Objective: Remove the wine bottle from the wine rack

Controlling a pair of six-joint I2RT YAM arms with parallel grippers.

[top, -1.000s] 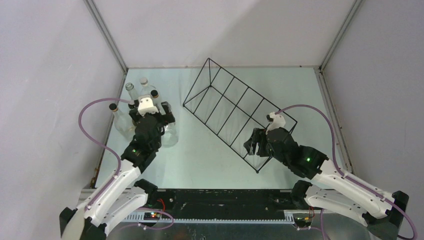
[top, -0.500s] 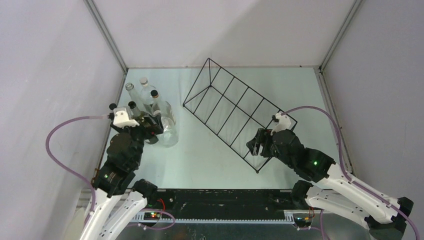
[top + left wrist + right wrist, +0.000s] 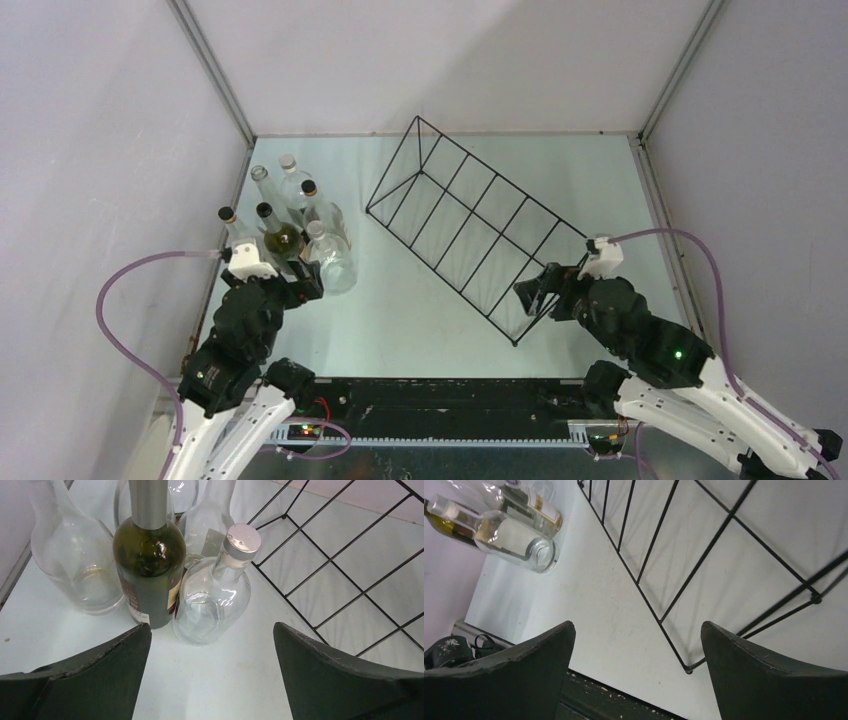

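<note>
Already done: no bottle shows in any compartment of the long black thin-wire wine rack (image 3: pixel 470 222); by the look of it, the removal is complete.
Left to do: judged as nothing on the rack itself; at most, drawing the arms away.
Wine rack, place: lying slantwise across the middle of the table, one end far and centre, the other near and right.
Wine bottle, place: dark green glass wine bottle with a grey foil neck (image 3: pixel 149 575) stands upright on the table at the far left, well apart from the rack.
Company: squat clear glass bottle with a silver screw cap (image 3: pixel 212 602) just beside it on the right; four other clear glass bottles (image 3: pixel 295 185) upright around and behind it.
Left claw (image 3: pixel 211 630): spread wide, holding nothing, hanging near the bottle cluster on its near side.
Right claw (image 3: pixel 636 625): spread wide, holding nothing, beside the near right end of the rack, not touching the wire.
Surface: smooth pale table top (image 3: pixel 420 320), a faint green-white, lightly scuffed towards the near edge.
Near edge: black rail (image 3: pixel 450 395) carrying both arm bases.
Room: plain grey-white wall panels (image 3: pixel 450 60) on the left, far and right sides, joined by aluminium corner posts (image 3: pixel 215 75).
</note>
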